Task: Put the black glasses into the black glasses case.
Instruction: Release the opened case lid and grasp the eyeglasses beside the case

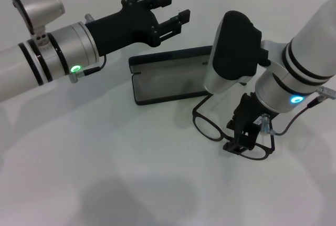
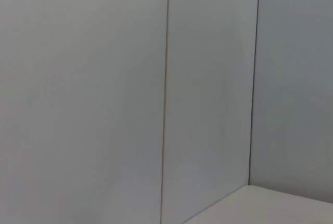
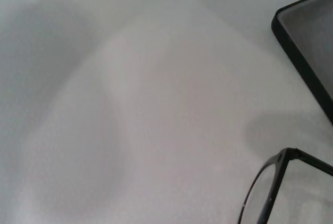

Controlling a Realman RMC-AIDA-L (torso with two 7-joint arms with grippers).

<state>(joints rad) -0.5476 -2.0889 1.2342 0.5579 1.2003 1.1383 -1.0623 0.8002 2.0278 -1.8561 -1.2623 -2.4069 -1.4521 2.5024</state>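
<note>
One pair of black glasses (image 1: 210, 127) lies on the counter (image 1: 105, 173), and two round lens rims can be counted on it in the head view; the right wrist view shows only one corner of the frame (image 3: 281, 182). One black glasses case (image 1: 168, 73) lies open, made of two hinged halves; the right wrist view shows one corner of it (image 3: 307, 41). Two arms are in view, each carrying one tool: the left tool (image 1: 170, 13) and the right tool (image 1: 244, 142), two tools in all. Each arm shows one lit ring, so two lights. There is one counter, and the tiled wall (image 2: 104, 78) shows two seams in the left wrist view.
</note>
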